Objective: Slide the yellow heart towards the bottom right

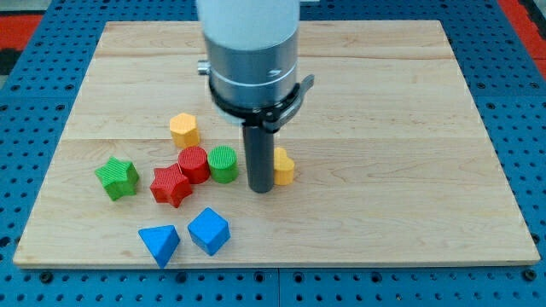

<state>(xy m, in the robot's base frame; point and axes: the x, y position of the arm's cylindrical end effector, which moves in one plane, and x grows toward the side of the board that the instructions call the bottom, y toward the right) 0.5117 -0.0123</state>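
Contact looked made: my tip (pixel 261 189), a bare rod with no jaws, stood touching the yellow heart (pixel 283 166) just to its right, green cylinder (pixel 223 164) near its left, slide toward bottom right barely begun.

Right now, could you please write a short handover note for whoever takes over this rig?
My tip rests on the wooden board, right against the left side of the yellow heart.
The heart lies near the board's middle, partly hidden behind the rod.
To the left: green cylinder, red cylinder, red star, green star, yellow hexagon. Two blue blocks lie below.
Done: contact looks made.
Left: push the heart toward the bottom right.
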